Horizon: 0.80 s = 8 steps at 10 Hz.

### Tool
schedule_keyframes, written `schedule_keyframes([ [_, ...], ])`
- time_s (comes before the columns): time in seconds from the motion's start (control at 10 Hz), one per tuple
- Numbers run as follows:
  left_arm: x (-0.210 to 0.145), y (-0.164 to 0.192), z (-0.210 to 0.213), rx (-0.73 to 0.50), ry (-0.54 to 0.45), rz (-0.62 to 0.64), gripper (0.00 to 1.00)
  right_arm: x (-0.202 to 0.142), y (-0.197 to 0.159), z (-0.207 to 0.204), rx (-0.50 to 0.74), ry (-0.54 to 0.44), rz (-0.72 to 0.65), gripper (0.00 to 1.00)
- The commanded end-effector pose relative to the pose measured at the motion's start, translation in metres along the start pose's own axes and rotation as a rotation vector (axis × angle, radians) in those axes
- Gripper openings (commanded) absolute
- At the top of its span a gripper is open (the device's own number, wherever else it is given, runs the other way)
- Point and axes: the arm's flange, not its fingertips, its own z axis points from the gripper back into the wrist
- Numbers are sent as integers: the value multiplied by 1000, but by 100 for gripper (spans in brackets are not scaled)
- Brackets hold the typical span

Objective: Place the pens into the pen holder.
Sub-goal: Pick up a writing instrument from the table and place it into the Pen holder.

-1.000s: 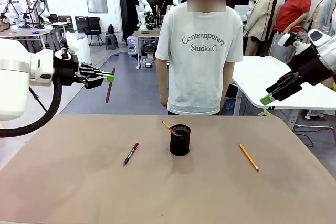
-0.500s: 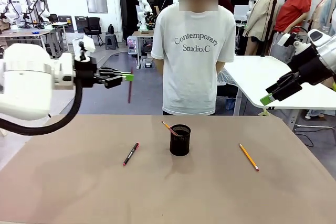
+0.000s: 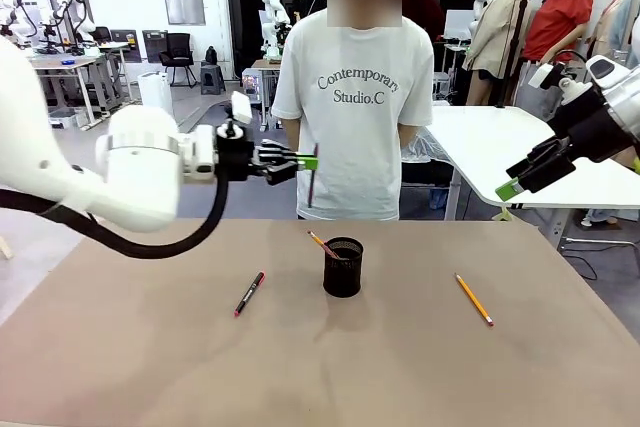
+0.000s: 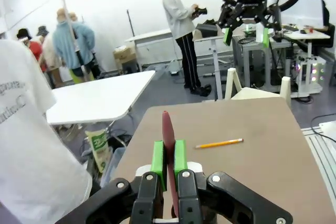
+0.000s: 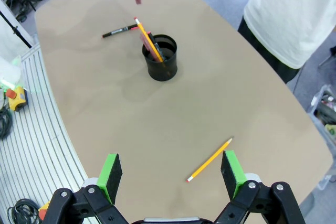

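My left gripper (image 3: 309,161) is shut on a pinkish-red pen (image 3: 313,187) that hangs tip-down, high above the table and a little left of the black mesh pen holder (image 3: 343,267). The left wrist view has this pen (image 4: 167,127) clamped between the green pads of that gripper (image 4: 168,151). A pencil (image 3: 322,244) leans in the holder. A black pen with red ends (image 3: 249,293) lies left of the holder, a yellow pencil (image 3: 473,299) to its right. My right gripper (image 3: 520,179) hovers open and empty off the table's right side, looking down on the holder (image 5: 160,59) and the yellow pencil (image 5: 210,160).
A person in a white T-shirt (image 3: 352,107) stands at the far edge, right behind the holder, hands out of sight. The brown table (image 3: 320,367) is bare in front. A white table (image 3: 500,147) stands behind on the right.
My left arm has swung right with the pinkish-red pen, from the table's left side to nearly above the holder. The person shifted slightly left. The right arm stayed still.
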Motion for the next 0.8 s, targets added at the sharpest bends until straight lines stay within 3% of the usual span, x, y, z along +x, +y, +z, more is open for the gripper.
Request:
schedule_keyframes([
  [0.0,-10,9,-26,16,-88,-30,0,1,-1,0,8,-15,5,100],
  [0.2,-18,6,-40,10,-140,-45,0,1,-1,0,8,-15,5,100],
  [0.3,-10,1,-32,-11,-49,-4,0,1,-1,0,8,-15,5,100],
  [0.7,-15,4,-37,-9,-65,-9,0,1,-1,0,8,-15,5,100],
])
